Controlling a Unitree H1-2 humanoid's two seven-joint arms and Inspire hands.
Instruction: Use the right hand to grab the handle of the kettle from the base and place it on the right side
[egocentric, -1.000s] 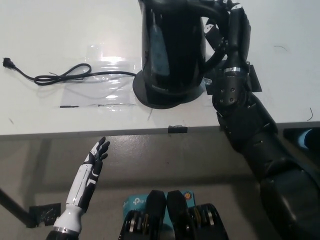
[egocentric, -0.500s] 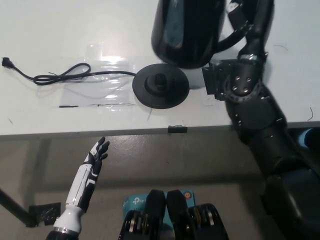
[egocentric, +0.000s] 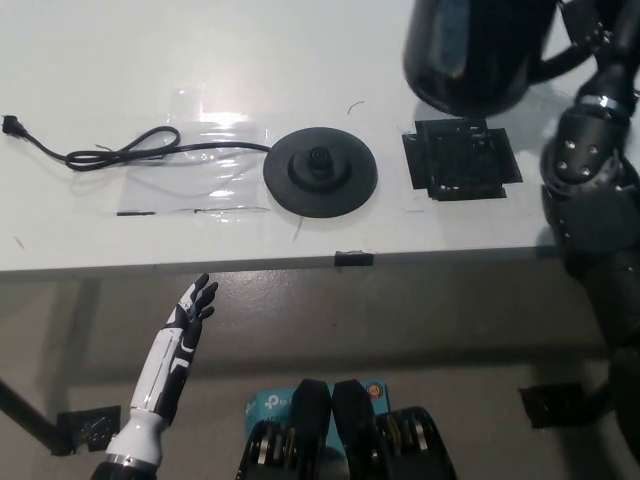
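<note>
One round black kettle base (egocentric: 320, 170) sits on the white surface (egocentric: 150, 60), uncovered, its centre connector visible. One black power cord (egocentric: 120, 153) runs from the base's left edge, loops, and ends at a plug near the surface's left edge. A sheet of clear tape (egocentric: 215, 150) covers part of the cord just left of the base. One black square marker patch (egocentric: 460, 160) lies to the right of the base, apart from it. One small black tab (egocentric: 353, 259) sits at the surface's front edge.

One glossy black kettle (egocentric: 475, 50) is off the base, above the square patch at the upper right, partly cut off by the frame. The black right robot hand (egocentric: 595, 35) is closed on its handle. The kettle is held up off the surface.

The white left robot hand (egocentric: 192, 305) rests below the surface edge, lower left, fingers extended and empty.
</note>
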